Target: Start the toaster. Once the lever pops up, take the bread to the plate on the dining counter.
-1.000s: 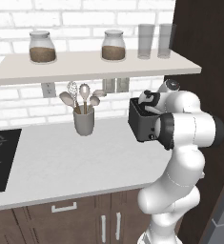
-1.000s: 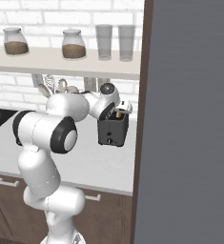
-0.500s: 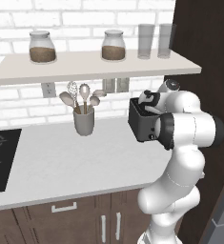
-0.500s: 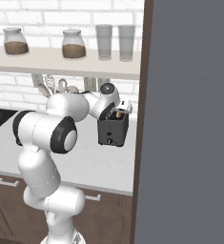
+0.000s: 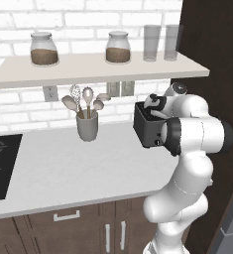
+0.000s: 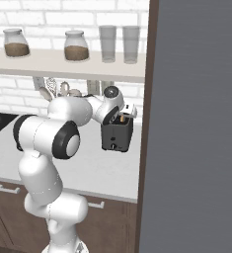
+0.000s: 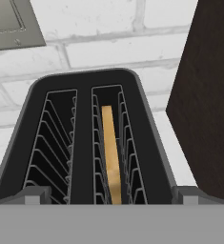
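While poised over the toaster (image 7: 85, 143), gripper (image 7: 111, 195) spread wide and empty; bread (image 7: 111, 152) seated edge-up in the slot straight below, ready for gripping.

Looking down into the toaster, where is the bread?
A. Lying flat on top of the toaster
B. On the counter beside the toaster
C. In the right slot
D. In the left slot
C: the hand view shows the bread standing on edge in the right slot of the toaster, while the left slot holds only its wire guides.
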